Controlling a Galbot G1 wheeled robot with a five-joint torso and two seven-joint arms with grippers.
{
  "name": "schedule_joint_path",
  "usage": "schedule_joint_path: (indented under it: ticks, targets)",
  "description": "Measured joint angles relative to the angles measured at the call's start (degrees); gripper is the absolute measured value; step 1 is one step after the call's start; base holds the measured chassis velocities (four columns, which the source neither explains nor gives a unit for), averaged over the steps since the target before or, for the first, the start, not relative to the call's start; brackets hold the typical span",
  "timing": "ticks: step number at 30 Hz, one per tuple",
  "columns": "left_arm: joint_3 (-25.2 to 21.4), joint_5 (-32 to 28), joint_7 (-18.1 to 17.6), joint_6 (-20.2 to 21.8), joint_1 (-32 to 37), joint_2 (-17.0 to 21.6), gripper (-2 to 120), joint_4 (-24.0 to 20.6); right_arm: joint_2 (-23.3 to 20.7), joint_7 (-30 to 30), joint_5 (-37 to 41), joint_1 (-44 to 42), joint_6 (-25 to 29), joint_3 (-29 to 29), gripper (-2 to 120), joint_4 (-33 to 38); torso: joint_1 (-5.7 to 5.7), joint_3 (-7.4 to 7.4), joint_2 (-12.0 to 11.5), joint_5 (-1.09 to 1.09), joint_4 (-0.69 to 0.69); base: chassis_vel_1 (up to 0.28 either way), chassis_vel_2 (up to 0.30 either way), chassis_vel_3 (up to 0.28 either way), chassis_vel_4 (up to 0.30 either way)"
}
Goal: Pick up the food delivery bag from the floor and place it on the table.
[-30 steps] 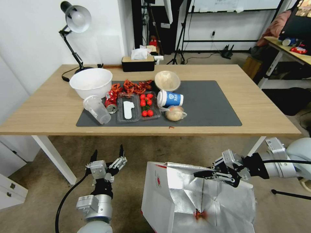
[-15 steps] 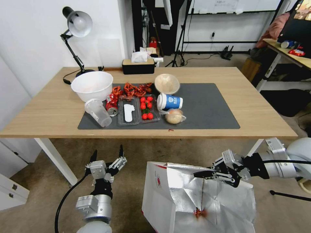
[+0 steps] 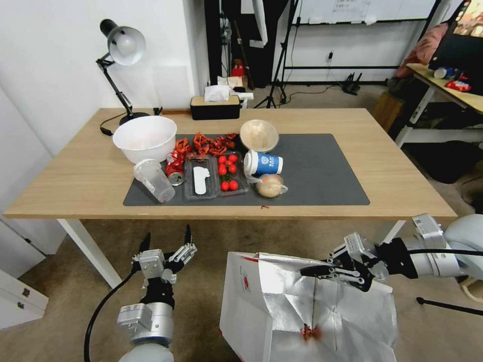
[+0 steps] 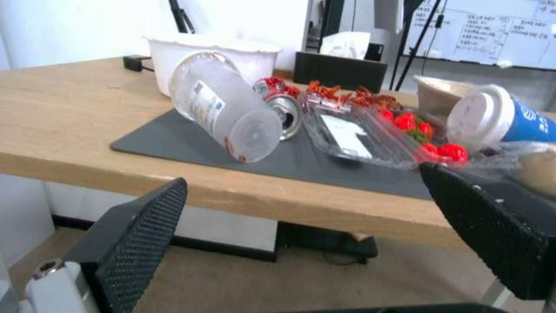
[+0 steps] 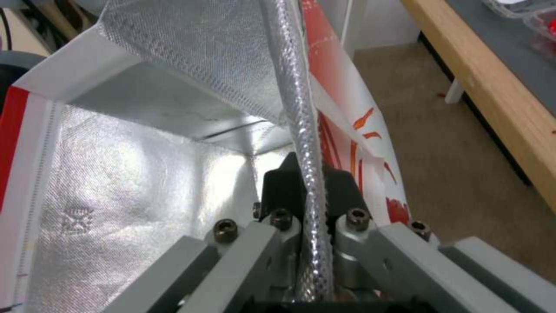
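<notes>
A: Carpeted floor (image 3: 211,246), white wall on the left, stands and a second desk (image 3: 453,88) far right. The table (image 3: 402,186) sits ahead of you, light wood top, dark grey mat (image 3: 322,171) on it.

B: What's on the mat?

A: Clutter on its left two thirds: white bowl (image 3: 145,138), clear cup (image 3: 152,180) tipped over, crushed can (image 3: 174,165), clear tray (image 3: 214,173) with cherry tomatoes (image 3: 226,171), blue-and-white cup (image 3: 262,164) on its side, small clear bag with a bun (image 3: 270,185), beige bowl (image 3: 258,135). Tissue box (image 3: 214,106) and desk lamp (image 3: 121,50) at the far edge. The mat's right third is bare.

B: Where's your food delivery bag?

A: The food delivery bag (image 3: 282,311) is near you, below the table's near edge, right of centre. Mouth open, foil lining showing, red logo on the left side panel. Can't tell whether its base touches the floor.

B: Right gripper?

A: The right gripper (image 3: 314,271) comes in from the right at the bag's top rim. In your wrist view the fingers (image 5: 342,191) are pinched together on the foil-lined edge of the bag (image 5: 173,87).

B: Left?

A: The left gripper (image 3: 167,241) is left of the bag, pointing toward the table, not touching anything. Fingers (image 4: 139,234) wide apart, nothing between them.
</notes>
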Motion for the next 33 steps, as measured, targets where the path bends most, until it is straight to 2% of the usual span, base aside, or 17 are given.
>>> schedule_joint_path:
  ticks: [10, 25, 33]
  targets:
    - [-0.49, 0.38, 1.09, -1.56, 0.17, -0.1, 100, 0.67, 0.32, 0.14, -0.2, -0.2, 0.0, -0.03, 0, 0.12, 1.06, 1.35, 2.41, -0.01, 0.0, 0.0, 0.0, 0.0, 0.0]
    - [-0.98, 0.53, 1.67, -2.08, 0.56, 0.98, 100, 0.52, 0.83, -0.4, -0.08, -0.3, 0.0, -0.06, 0, 0.16, 0.99, 1.26, 2.25, 0.0, 0.0, 0.0, 0.0, 0.0, 0.0]
    - [-1.08, 0.62, 1.73, -2.21, 0.5, 1.33, 100, 0.53, 0.07, -1.33, 2.98, 0.24, -0.16, 1.1, 0, -0.44, 0.91, 1.15, 2.05, 0.0, 0.0, 0.0, 0.0, 0.0, 0.0]
